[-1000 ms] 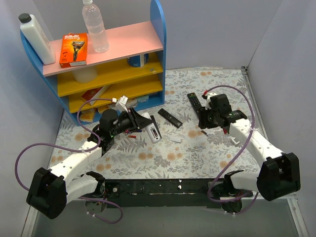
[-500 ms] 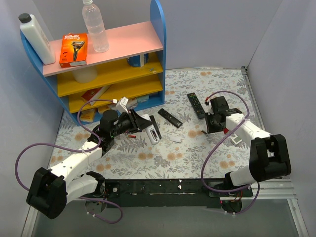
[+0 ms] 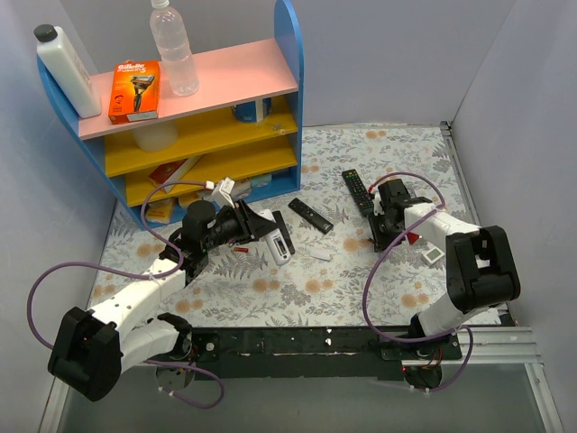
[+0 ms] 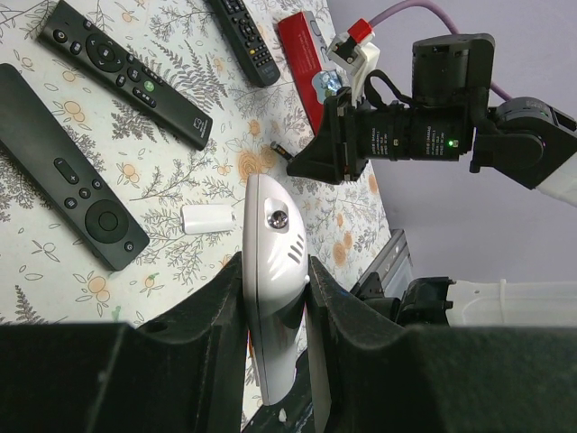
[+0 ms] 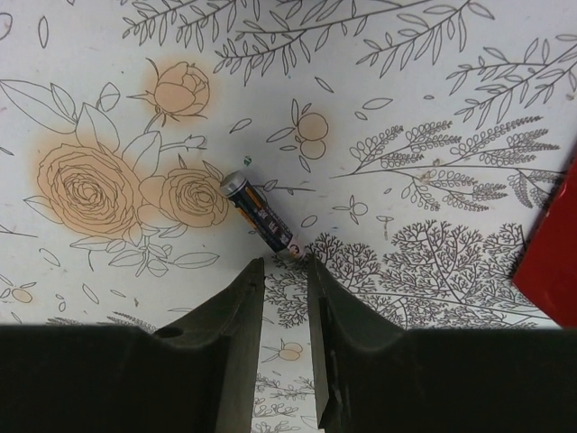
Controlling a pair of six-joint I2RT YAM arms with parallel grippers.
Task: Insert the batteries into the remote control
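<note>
While the left gripper (image 4: 273,263) clamps the white remote (image 4: 269,216), the right gripper (image 5: 285,263) is not pinching the battery (image 5: 257,212).

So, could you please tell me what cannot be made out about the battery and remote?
Left wrist view: left gripper hides part of the white remote.
Top view: battery too small.

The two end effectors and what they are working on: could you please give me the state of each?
left end effector: shut on white remote.
white remote: held, clamped across its width.
right end effector: slightly open, gripping nothing.
battery: lying flat on the table, just ahead of that end effector.
</note>
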